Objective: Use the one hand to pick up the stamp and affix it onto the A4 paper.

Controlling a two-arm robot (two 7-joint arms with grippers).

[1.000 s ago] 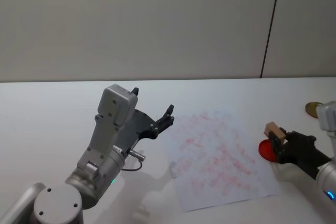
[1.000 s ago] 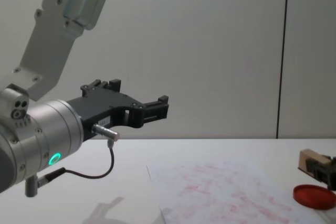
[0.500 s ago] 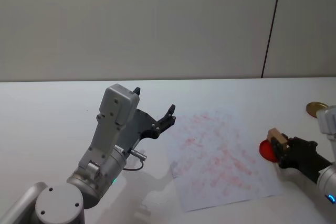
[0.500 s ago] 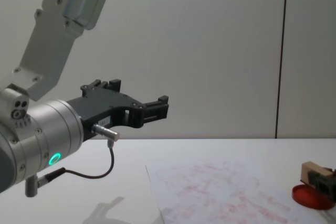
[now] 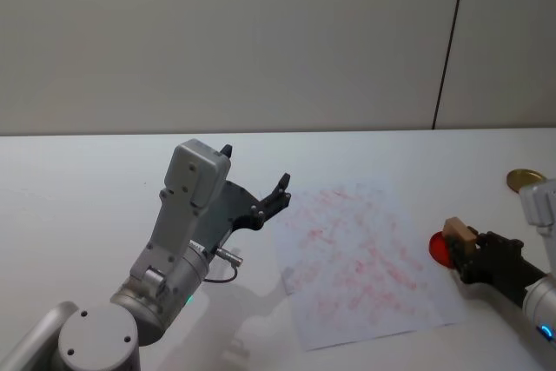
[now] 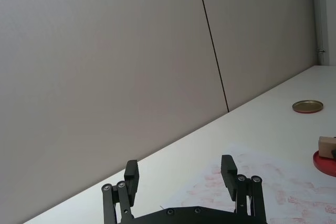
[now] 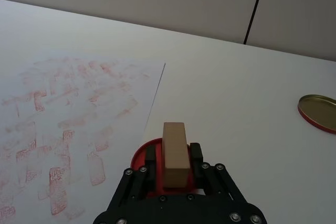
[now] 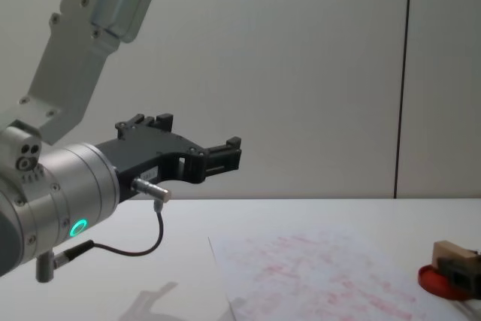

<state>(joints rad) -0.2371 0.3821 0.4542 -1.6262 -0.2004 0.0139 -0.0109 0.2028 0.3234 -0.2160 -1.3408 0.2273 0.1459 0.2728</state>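
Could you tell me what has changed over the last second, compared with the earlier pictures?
The right gripper, its jaws opening around the stamp, has come down over the red ink pad and drawn a little back toward the robot; the chest view shows the stamp lower, just above the pad. The left gripper stays raised with jaws open, and the A4 paper has not moved.

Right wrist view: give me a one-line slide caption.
Right gripper opening around the wooden stamp over the red ink pad, beside the stamp-marked A4 paper.
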